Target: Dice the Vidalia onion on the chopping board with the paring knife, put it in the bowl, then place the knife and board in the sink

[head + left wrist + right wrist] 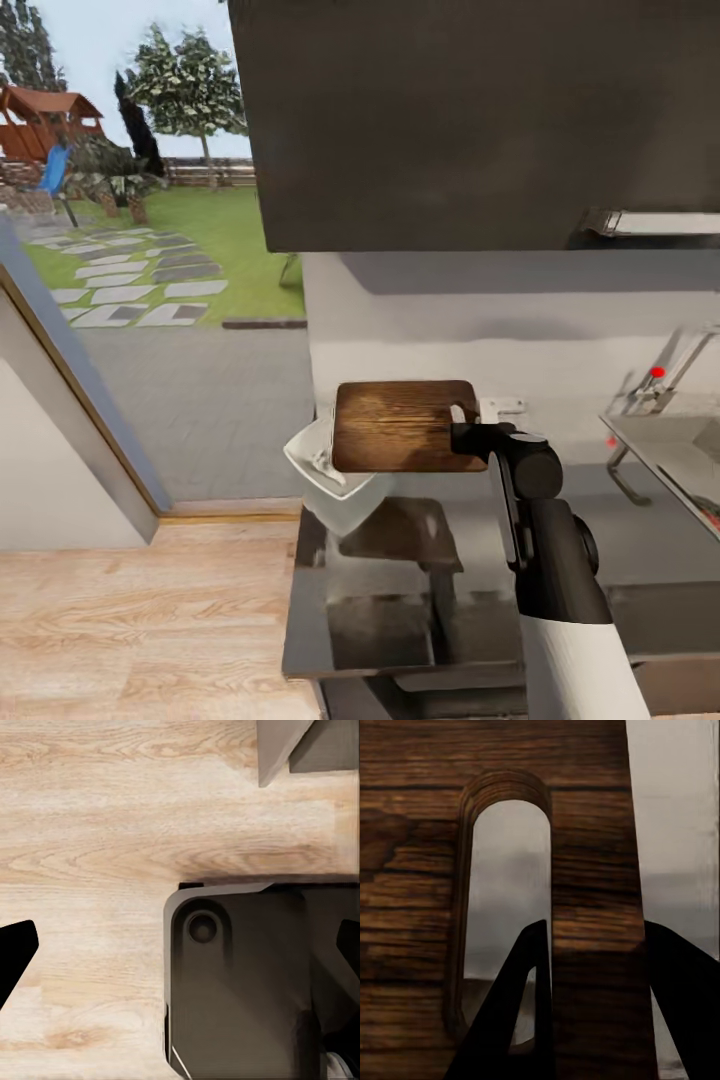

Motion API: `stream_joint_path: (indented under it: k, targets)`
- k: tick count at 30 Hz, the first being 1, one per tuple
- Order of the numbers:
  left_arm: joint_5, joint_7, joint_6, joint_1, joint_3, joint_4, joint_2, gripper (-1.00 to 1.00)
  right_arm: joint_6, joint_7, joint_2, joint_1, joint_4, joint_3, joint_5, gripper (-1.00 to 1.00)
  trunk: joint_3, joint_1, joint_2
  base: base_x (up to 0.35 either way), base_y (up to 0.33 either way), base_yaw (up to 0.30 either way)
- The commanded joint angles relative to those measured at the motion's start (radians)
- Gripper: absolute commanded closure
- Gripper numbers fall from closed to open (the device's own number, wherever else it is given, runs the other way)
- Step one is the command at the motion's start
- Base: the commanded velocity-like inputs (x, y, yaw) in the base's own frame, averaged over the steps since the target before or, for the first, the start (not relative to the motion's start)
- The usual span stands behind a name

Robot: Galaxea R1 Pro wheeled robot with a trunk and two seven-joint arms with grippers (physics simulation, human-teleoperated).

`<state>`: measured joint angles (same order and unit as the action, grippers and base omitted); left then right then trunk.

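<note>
Chopping board (400, 425) is held flat above the countertop (640, 540), clamped at its right, holed end by the right gripper (589, 1020), one finger through the oval hole. The sink (665, 450) lies to the right. Left gripper (180, 952) fingers are spread.

Chopping board (400, 425): dark brown, grained. Bowl (318, 470): white. Surface (640, 540): glossy grey. Floor (90, 832): pale wood-grain.

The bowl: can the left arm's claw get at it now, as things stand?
Probably not right away. The chopping board, shut in the right claw, hangs over the right part of the bowl, and the left claw points down at the wooden floor, away from the countertop.
</note>
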<state>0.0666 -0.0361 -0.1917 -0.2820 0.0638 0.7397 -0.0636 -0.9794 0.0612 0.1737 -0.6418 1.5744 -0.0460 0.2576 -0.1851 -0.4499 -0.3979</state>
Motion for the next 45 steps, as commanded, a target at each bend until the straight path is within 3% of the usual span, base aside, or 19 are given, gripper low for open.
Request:
stream_joint_path:
  k: [1,28,45]
  targets:
    - [0.007,-0.004,-0.002,0.000,0.005,-0.003,-0.001,-1.00,-0.004,0.009,0.001,-0.001,0.001,-0.001,0.002,1.00,-0.002,0.000,-0.002,-0.247,-0.235,0.000]
    - [0.005,-0.004,-0.003,0.000,0.010,0.022,0.016,-1.00,0.032,0.017,0.001,0.002,-0.014,-0.001,0.001,1.00,-0.002,0.000,-0.002,-0.240,-0.240,0.000]
    - [0.005,-0.005,-0.003,0.000,0.010,0.024,0.016,-1.00,0.030,0.012,0.001,0.002,-0.029,0.000,0.000,1.00,-0.002,0.000,-0.002,-0.025,-0.318,0.000]
